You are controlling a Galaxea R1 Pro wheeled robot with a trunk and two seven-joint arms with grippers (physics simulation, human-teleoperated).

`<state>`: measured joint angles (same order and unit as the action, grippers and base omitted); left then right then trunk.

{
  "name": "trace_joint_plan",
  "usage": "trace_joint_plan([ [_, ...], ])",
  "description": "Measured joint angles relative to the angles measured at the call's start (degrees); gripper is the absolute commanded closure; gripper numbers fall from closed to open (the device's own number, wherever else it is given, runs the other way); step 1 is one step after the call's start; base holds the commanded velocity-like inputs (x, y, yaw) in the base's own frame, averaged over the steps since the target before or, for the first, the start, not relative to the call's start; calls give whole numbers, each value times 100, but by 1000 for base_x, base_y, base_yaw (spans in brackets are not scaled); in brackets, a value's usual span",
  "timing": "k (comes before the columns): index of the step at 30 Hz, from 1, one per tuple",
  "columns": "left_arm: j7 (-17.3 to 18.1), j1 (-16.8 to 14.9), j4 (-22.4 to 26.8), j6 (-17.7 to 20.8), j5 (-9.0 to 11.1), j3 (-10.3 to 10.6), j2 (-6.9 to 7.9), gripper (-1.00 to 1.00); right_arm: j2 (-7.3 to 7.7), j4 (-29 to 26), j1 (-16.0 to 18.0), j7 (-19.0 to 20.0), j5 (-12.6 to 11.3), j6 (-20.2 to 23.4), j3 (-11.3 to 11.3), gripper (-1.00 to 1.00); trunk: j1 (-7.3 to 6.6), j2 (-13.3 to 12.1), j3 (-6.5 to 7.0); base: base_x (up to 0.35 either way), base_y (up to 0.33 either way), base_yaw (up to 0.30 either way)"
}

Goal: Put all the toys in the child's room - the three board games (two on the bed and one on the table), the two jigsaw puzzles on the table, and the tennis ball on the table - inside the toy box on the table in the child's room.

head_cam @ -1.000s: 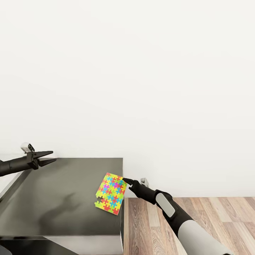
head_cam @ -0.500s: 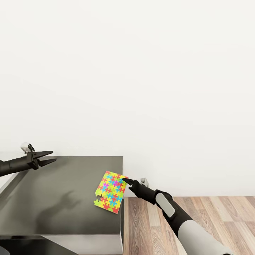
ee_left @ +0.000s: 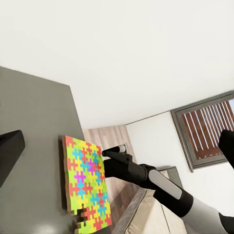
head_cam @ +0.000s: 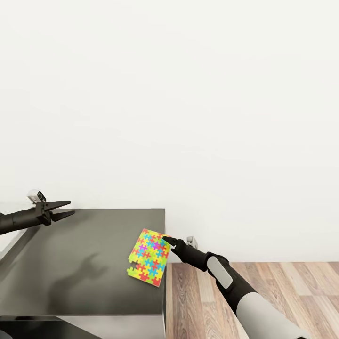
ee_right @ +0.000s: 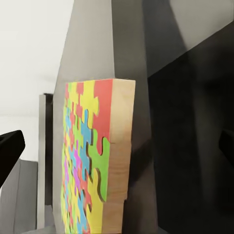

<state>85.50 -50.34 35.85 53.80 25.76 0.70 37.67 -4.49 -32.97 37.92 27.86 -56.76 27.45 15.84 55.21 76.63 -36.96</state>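
One jigsaw puzzle (head_cam: 148, 257) lies flat on the dark grey table (head_cam: 80, 263), near its right edge & toward the front corner, turned a bit askew, w/ one loose-looking tab piece jutting at its near left corner. Right gripper (head_cam: 165, 240) sits at the puzzle's far right corner, tip just at or over the panel edge; can't tell if it's touching. In the right wrist view the puzzle (ee_right: 92, 161) shows edge-on (pale wood-coloured side, coloured pieces on top) w/ the dark fingertips (ee_right: 9, 148) far apart at either side of the pic, so jaws are spread wide, nothing held. Left wrist view shows the same puzzle (ee_left: 87, 184) w/ the right arm (ee_left: 165, 190) reaching in beside it.

Left gripper (head_cam: 69, 207) hovers above the table's far left part, well apart from the puzzle, jaws spread wide, empty. Its shadow falls on the tabletop. White wall (head_cam: 188, 94) behind, wood-plank floor (head_cam: 282, 282) to the right of the table.
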Motion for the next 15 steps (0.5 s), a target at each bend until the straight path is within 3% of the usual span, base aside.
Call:
trace_joint_plan([
  [15,0,0,-1,0,0,2,0,-100,0,-1,0,0,-1,0,0,-100,0,0,0,31,26,0],
])
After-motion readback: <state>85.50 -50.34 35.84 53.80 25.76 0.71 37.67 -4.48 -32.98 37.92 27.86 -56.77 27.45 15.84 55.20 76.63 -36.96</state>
